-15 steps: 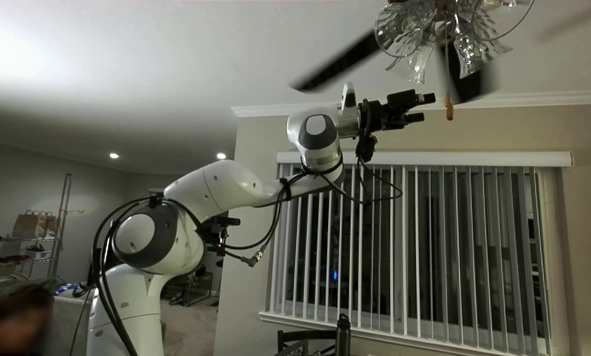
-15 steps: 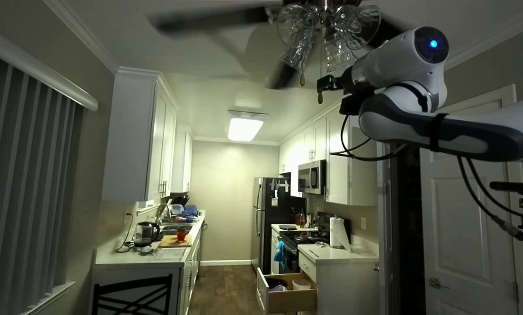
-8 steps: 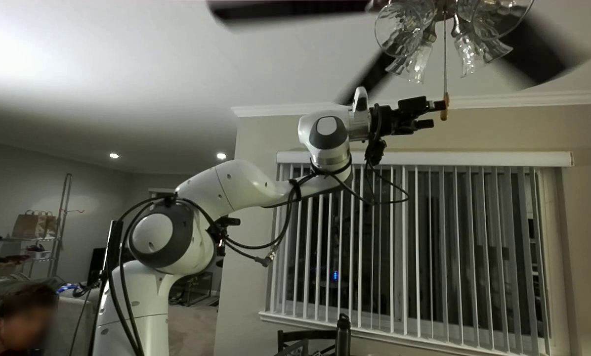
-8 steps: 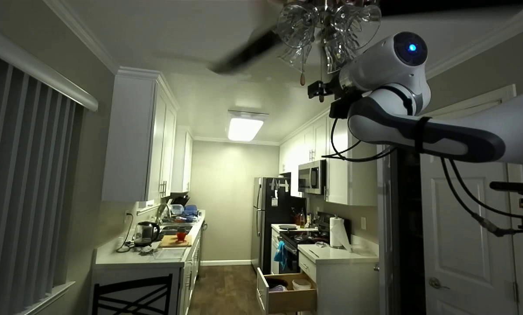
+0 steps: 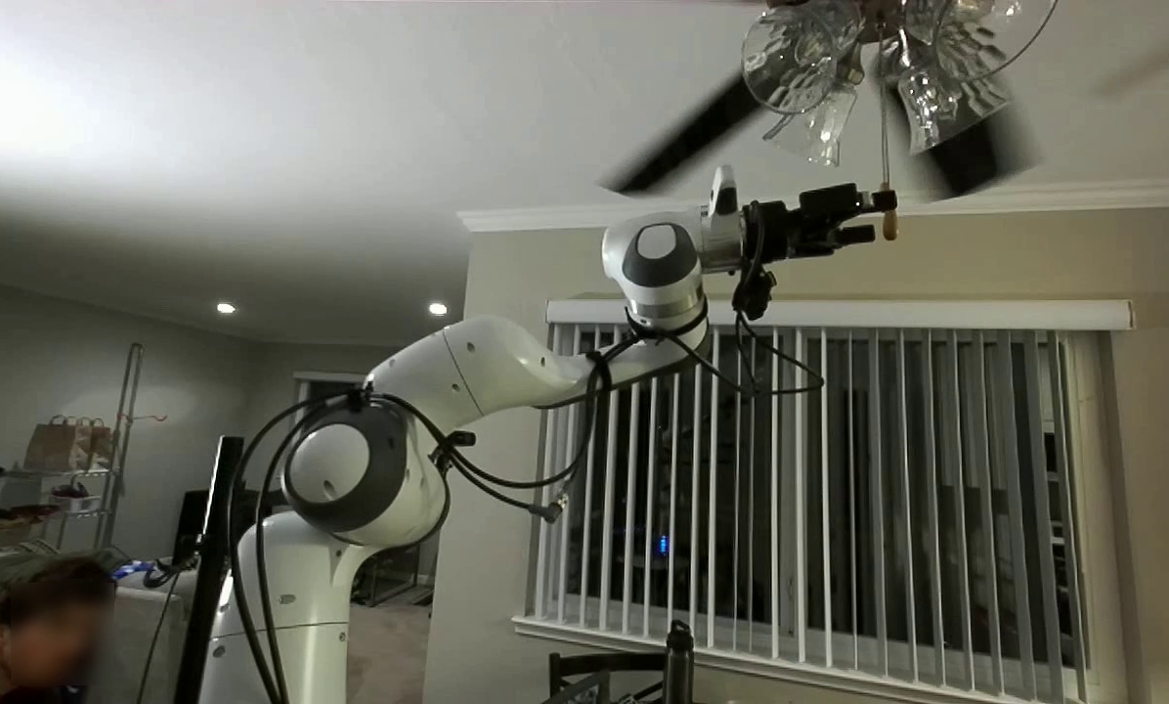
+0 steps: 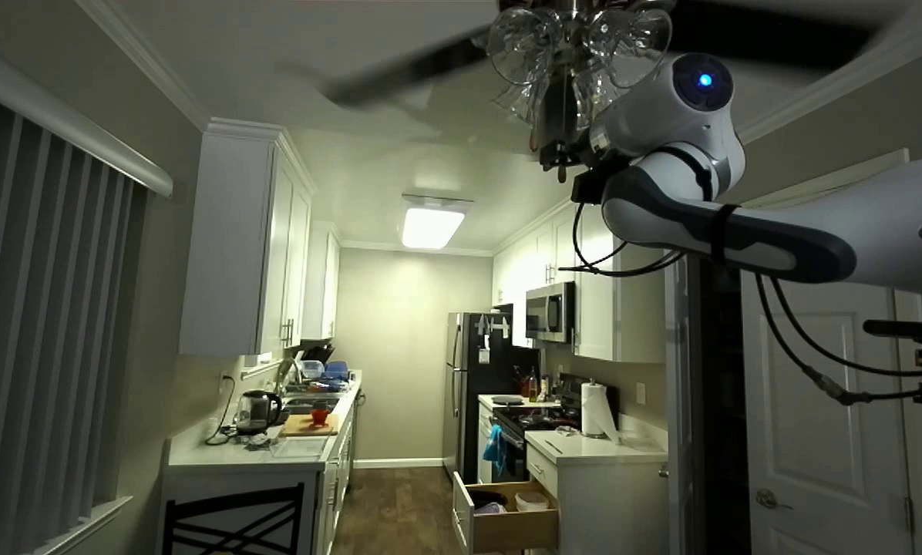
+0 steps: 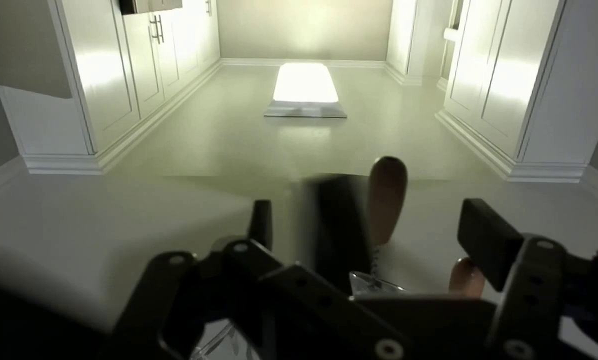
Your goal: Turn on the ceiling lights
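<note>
Out to the left of the unlit cluster of clear fluted-glass lampshades point(image 5: 819, 64), in an exterior view, it's the white-and-grey jointed robot arm point(image 5: 487, 367); further along, just below-left of the lampshades, its black two-fingered gripper point(image 5: 872, 217). And there, straight under the lampshades, hangs the teardrop-shaped orange-brown wooden pull point(image 5: 890, 226), long axis upright, right at the fingertips! Wrist view, across: one finger, a wide gap with the pull showing in it, then the other finger, half-hiding a second reddish-brown wooden pull point(image 7: 465, 276). Nothing clamped, I'd say; whether anything touches, I can't tell. Close, then tug down, away from the lampshades: that looks the play.
</note>
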`<move>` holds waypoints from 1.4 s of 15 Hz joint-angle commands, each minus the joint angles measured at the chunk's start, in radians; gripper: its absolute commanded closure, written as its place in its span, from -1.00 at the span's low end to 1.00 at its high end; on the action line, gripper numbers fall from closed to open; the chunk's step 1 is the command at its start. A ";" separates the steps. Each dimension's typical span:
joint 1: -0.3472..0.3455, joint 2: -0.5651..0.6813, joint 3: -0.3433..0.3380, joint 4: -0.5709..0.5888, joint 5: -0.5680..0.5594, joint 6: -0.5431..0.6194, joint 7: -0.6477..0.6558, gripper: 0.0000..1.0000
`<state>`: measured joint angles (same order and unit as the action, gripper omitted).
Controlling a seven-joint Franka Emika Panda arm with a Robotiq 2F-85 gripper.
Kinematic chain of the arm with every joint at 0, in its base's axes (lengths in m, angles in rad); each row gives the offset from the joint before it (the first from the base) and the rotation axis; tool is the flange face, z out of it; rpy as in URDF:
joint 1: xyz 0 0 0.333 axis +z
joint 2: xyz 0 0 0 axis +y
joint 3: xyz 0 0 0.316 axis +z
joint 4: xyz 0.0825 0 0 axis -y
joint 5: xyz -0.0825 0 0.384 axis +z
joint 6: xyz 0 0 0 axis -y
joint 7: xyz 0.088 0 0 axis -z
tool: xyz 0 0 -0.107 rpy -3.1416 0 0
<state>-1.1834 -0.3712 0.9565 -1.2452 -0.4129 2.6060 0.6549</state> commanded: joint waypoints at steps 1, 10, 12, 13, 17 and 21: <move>-0.084 0.034 0.085 0.074 -0.019 -0.033 0.025 -0.33; -0.200 0.029 0.154 0.123 0.002 -0.051 0.019 0.86; -0.213 0.028 0.163 0.127 0.004 -0.052 0.016 1.00; -0.215 0.028 0.166 0.127 0.005 -0.056 0.010 0.92; -0.187 0.033 0.161 0.104 0.017 -0.121 -0.026 0.91; -0.178 0.037 0.163 0.108 0.021 -0.164 -0.033 0.91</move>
<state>-1.3798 -0.3606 1.1080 -1.1547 -0.4084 2.4964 0.6573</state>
